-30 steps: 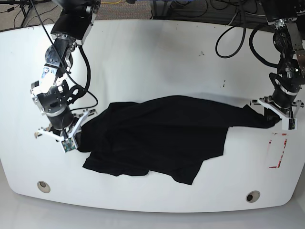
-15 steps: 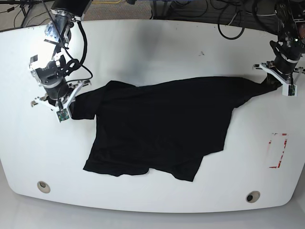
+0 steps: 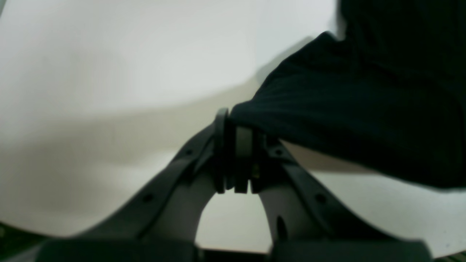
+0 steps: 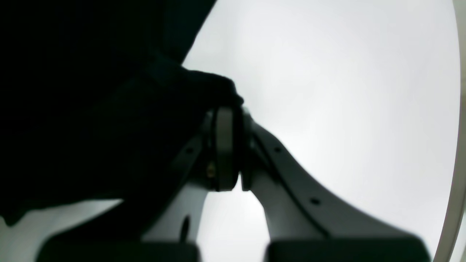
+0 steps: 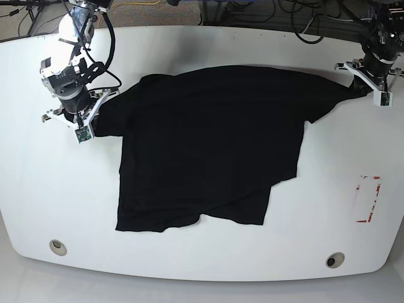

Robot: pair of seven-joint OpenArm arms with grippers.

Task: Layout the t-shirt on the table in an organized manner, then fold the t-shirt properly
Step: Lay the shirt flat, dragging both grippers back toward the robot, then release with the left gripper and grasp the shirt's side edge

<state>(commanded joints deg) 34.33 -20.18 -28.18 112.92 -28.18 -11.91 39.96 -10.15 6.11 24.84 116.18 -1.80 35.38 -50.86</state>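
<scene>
The black t-shirt (image 5: 208,139) lies stretched across the middle of the white table (image 5: 208,265), its hem toward the front edge. My left gripper (image 5: 365,86), at the base view's right, is shut on the tip of one sleeve; in the left wrist view (image 3: 238,145) the jaws pinch the cloth (image 3: 364,109). My right gripper (image 5: 95,123), at the base view's left, is shut on the other sleeve; the right wrist view (image 4: 227,120) shows cloth (image 4: 91,109) bunched over the shut jaws. The neck label is not visible.
Two round grommet holes (image 5: 57,246) (image 5: 334,260) sit near the front edge. A red tape mark (image 5: 368,199) is at the front right. Cables (image 5: 303,19) hang beyond the far edge.
Both grippers have dragged the sleeves toward the far edge. The shirt went from partly folded over to spread flatter and moved farther back on the table.
</scene>
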